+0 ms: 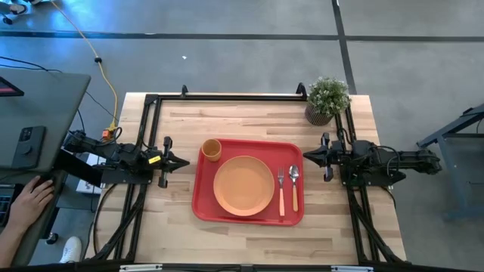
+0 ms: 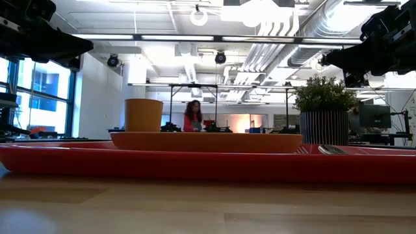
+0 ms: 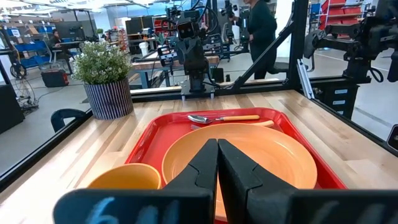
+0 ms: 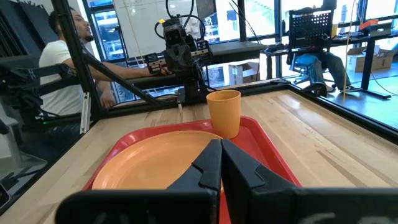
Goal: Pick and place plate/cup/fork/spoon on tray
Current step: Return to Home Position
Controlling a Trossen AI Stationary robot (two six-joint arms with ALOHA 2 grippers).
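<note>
step: homing; tray (image 1: pixel 198 204) looks fully loaded
left jaws: clenched, empty, near cup (image 1: pixel 211 149)
right jaws: clenched, empty, near spoon (image 1: pixel 294 185), fork (image 1: pixel 280 189)
plate (image 1: pixel 243 185): between both jaws
next: likely just park, no grasp

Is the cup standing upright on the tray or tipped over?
Upright: the cup stands on its base in a corner of the tray, mouth facing up, rim level.

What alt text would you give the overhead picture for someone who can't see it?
A red tray on the table holds an orange plate, a cup in one corner, and a fork and spoon side by side. The left gripper and right gripper flank it, shut and empty.
</note>
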